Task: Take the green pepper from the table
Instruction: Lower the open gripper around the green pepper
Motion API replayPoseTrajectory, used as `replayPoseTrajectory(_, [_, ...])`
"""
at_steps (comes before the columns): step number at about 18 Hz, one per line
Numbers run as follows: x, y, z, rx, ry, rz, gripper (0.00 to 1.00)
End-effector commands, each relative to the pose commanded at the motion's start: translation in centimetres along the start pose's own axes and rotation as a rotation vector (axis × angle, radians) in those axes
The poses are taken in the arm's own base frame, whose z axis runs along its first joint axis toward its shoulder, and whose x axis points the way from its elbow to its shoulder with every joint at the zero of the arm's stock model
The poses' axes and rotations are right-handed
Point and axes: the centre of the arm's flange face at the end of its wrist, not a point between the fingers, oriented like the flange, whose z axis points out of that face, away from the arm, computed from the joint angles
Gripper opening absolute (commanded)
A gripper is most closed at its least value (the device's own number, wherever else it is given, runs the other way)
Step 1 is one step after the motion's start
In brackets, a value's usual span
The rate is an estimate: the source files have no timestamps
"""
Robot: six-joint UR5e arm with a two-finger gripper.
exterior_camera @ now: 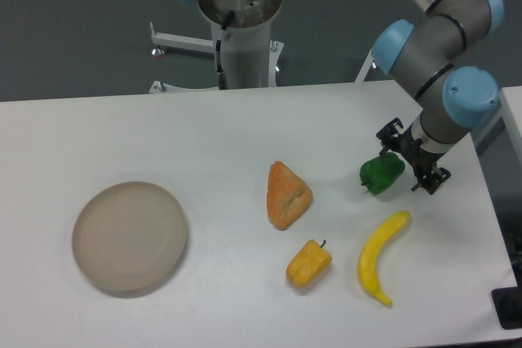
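1. The robot arm (436, 46) comes in from the top right and bends down toward the right side of the white surface (245, 136).
2. Its grey and blue joints fold like an elbow, and the wrist points down and to the left.
3. The black jaws (405, 162) sit right at the green pepper (382, 174); I cannot tell if they are squeezing it or loose.
4. The green pepper is at the right side of the surface, just above the banana (381, 257).
5. A yellow pepper (308, 263) lies left of the banana, below an orange wedge of bread (287, 194).
6. A round beige plate (129, 236) sits far off on the left.
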Motion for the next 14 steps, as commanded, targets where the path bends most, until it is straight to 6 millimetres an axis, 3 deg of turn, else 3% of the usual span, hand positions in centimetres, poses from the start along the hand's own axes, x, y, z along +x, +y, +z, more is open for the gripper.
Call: replayPoseTrajectory(14, [1.4,-0.2,2.5,0.002,0.018,-0.011,1.00])
